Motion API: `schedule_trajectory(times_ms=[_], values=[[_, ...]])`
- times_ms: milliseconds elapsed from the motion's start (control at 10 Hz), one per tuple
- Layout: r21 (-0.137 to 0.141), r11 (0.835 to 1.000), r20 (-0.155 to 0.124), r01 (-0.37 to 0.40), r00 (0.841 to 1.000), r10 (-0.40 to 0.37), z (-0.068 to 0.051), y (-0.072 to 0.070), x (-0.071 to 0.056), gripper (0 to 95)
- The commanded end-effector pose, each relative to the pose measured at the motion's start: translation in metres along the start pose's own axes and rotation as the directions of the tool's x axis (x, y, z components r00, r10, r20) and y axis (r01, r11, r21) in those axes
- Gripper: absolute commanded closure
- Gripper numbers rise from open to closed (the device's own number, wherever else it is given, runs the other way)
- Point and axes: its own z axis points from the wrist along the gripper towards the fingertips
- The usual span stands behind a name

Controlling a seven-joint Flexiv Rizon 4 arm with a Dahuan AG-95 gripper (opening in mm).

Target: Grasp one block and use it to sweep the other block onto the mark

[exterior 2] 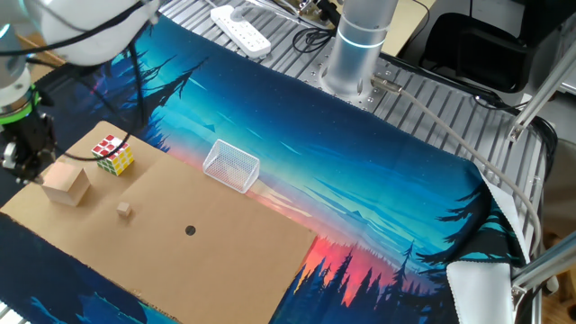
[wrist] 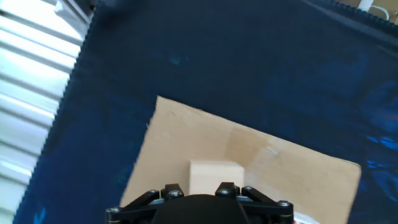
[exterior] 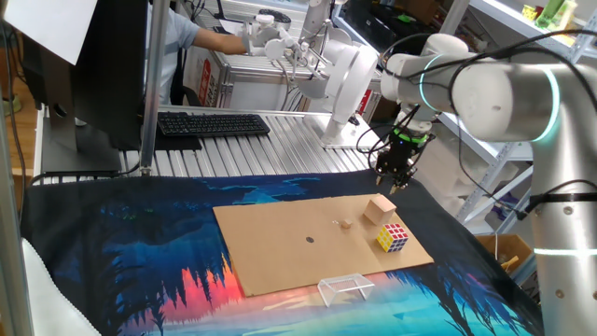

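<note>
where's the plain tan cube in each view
One fixed view: tan cube right of centre, just above the puzzle cube.
The other fixed view: far left, left of the puzzle cube.
Hand view: bottom centre, just above the hand's dark body.
Shared landmark: the cardboard sheet under it.

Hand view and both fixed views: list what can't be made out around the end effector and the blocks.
- End effector fingertips: in the hand view its own black body hides them; in both fixed views too small and dark to read open or shut.
- Cube: the hand view's bottom edge and the end effector body cut off its near side.
- Small block and mark: outside the hand view.
- Contact between end effector and cube: not visible in any view.
</note>
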Motion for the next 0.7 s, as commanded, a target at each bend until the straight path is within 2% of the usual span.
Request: schedule_trajectory(times_ms=[100,200,700], values=[[-0.009,1.000,-0.003,-0.019,1.000,0.018,0.008,0.002,0.000,57.0],[-0.013,1.000,0.000,-0.026,1.000,0.026,0.012,0.003,0.001,38.0],[-0.013,0.999,-0.021,-0.029,0.999,0.029,0.022,0.000,-0.001,38.0]])
